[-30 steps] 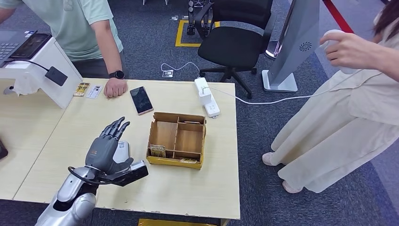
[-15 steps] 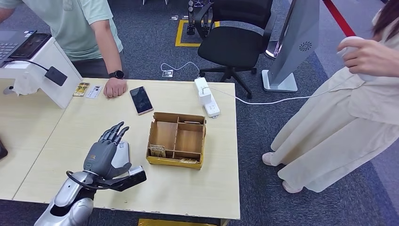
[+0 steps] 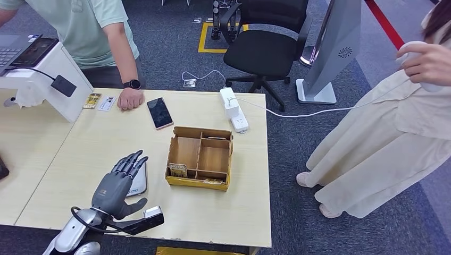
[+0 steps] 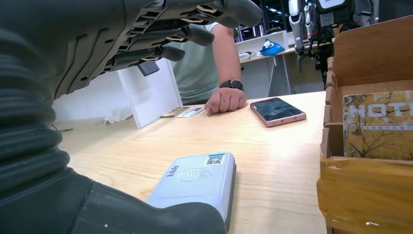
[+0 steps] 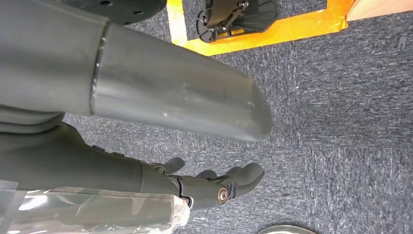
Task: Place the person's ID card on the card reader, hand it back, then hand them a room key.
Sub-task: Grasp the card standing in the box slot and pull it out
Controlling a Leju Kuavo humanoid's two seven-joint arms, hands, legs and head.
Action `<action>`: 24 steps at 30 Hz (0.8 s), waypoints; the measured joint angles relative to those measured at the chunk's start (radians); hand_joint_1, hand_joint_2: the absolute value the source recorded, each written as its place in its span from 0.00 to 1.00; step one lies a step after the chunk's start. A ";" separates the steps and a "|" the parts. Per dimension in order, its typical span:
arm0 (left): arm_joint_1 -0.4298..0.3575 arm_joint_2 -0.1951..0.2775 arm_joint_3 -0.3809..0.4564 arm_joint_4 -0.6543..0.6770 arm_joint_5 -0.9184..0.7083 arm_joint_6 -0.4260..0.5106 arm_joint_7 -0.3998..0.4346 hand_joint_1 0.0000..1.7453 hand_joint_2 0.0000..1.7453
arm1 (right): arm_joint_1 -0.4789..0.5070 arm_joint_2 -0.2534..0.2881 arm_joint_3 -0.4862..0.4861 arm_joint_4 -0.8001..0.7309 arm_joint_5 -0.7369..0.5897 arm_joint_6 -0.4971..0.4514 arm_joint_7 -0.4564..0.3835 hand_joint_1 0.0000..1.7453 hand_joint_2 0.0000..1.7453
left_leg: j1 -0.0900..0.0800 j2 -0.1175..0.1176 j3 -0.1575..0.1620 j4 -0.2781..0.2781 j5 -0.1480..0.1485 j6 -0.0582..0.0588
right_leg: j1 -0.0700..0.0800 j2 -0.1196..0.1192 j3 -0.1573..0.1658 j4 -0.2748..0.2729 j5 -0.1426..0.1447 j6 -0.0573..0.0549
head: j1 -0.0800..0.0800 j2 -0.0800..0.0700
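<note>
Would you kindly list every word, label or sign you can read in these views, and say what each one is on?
"HOT": start of a word, cut off, on the yellow card in the wooden box.
Contactless wave symbol: on the grey card reader; the small word beside it is too blurred.
QR code sticker on the reader: not readable.
Two cards by the person's hand: print too small.
Fan-shaped logo, no words: on the grey stand.

Item count, by kind:

- Two light wooden tables (image 3: 234,212), standing side by side.
- One open brown cardboard box with wooden dividers (image 3: 200,157), right of centre.
- One grey flat card reader (image 4: 195,183), near left.
- One pink-edged smartphone (image 3: 159,112), far centre.
- Two small cards (image 3: 99,101), far left.
- One white power strip (image 3: 233,109), far right.
- One black office chair (image 3: 263,50).
- Two people (image 3: 88,26).
</note>
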 joint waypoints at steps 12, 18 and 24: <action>0.037 0.013 -0.002 -0.048 -0.031 0.001 0.000 0.00 1.00 | -0.001 0.000 0.000 0.000 -0.002 0.000 -0.010 0.00 0.00 | 0.000 0.000 0.000 0.000 0.000 0.000 | 0.000 0.000 0.000 0.000 0.000 0.000 | 0.000 0.000; 0.038 0.009 -0.021 -0.050 -0.043 -0.003 -0.004 0.00 1.00 | -0.003 0.000 0.000 0.000 0.001 0.001 -0.011 0.00 0.00 | 0.000 0.000 0.000 0.000 0.000 0.000 | 0.000 0.000 0.000 0.000 0.000 0.000 | 0.000 0.000; 0.035 0.008 -0.053 -0.050 -0.058 -0.005 -0.004 0.00 1.00 | -0.006 0.000 0.000 0.000 0.005 0.001 -0.011 0.00 0.00 | 0.000 0.000 0.000 0.000 0.000 0.000 | 0.000 0.000 0.000 0.000 0.000 0.000 | 0.000 0.000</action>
